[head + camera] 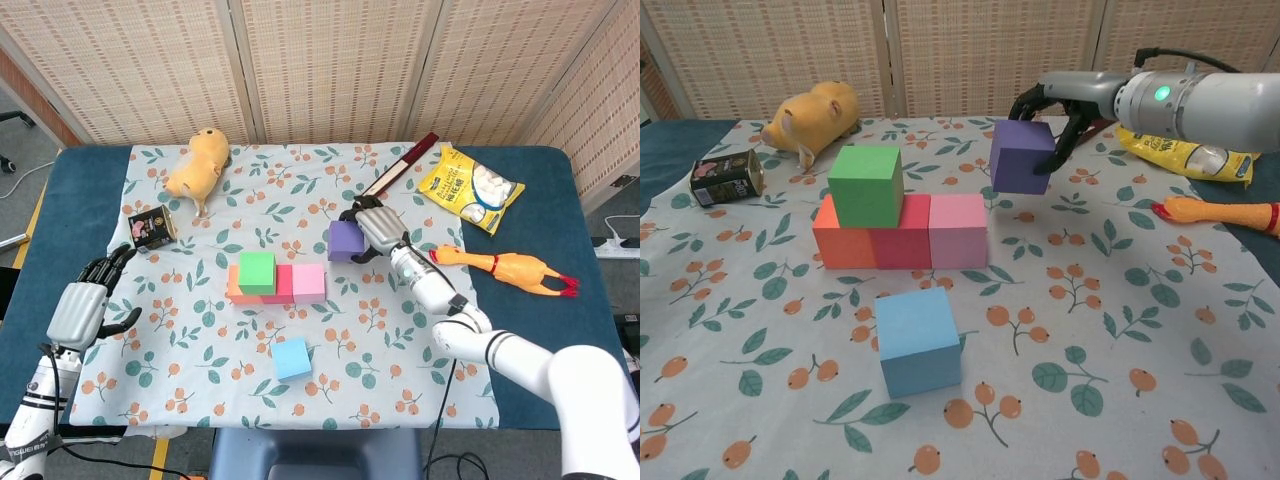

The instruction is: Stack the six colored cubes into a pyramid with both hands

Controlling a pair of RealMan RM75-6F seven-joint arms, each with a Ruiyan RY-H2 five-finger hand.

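Purple cube [1021,156] gripped in right hand [1052,115], clear of the cloth, off the pink cube's [958,231] far-right corner — likely bound for the second tier beside the green cube [867,186]. Left hand [80,308] idle near the table's left edge, fingers apart, holding nothing.

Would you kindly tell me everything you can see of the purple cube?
The purple cube is a plain, matte, sharp-edged block, foam-like in look. The right hand grips it from the right, fingers behind its far side and thumb on its near side. In the chest view it hangs clear of the cloth, slightly tilted, up and to the right of the pink cube, touching no other block.
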